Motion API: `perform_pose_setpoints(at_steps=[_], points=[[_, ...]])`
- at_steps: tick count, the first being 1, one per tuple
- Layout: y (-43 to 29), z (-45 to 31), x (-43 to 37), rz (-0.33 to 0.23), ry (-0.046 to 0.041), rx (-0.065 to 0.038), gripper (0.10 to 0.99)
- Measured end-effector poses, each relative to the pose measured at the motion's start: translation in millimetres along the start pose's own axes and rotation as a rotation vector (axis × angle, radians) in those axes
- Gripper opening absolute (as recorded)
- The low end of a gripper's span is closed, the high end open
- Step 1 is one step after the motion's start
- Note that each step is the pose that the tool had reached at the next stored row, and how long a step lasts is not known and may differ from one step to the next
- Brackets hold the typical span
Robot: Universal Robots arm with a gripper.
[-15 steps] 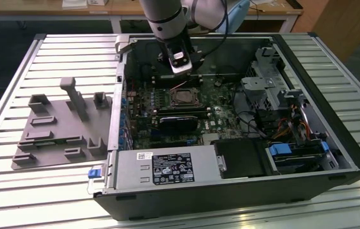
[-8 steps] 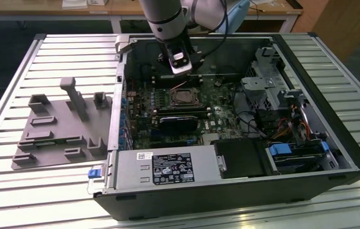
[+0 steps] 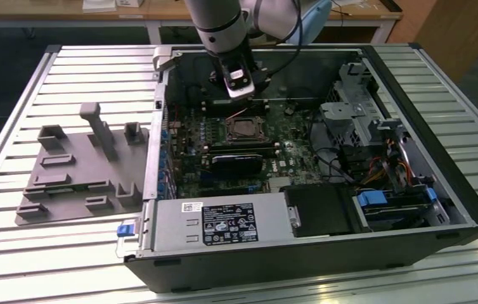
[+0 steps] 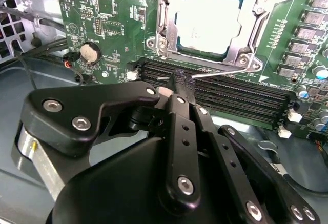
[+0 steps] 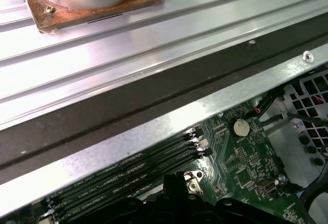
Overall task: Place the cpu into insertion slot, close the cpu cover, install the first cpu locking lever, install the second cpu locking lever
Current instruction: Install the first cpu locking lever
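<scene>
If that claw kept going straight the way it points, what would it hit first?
Probably the thin metal lever just ahead of the gripper, raised over the long black memory slots; depth is hard to judge.

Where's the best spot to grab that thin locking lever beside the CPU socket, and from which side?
Probably midway along the locking lever, clamped across the thin wire. It sticks up at an angle from the cpu cover edge facing the memory slots, so come down from above on that side, where the gripper sits.

1 cpu (image 4: 209, 18), 1 cpu cover (image 4: 249, 26), 1 gripper (image 4: 181, 80), 1 coin battery (image 4: 89, 53), 1 computer case (image 3: 307, 261)
</scene>
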State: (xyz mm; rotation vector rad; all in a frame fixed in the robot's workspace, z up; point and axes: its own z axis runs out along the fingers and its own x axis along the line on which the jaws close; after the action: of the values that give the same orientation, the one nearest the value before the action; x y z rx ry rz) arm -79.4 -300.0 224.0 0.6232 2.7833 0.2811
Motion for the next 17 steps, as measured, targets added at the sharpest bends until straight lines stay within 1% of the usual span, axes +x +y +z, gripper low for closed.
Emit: perform_pose_setpoints(at_steps=[14,17], points=[[-0.3,6.3,2.4,0.0,-0.002,-0.001,0.102],[-0.4,6.6,2.5,0.0,-0.0021,-0.001,0.102]])
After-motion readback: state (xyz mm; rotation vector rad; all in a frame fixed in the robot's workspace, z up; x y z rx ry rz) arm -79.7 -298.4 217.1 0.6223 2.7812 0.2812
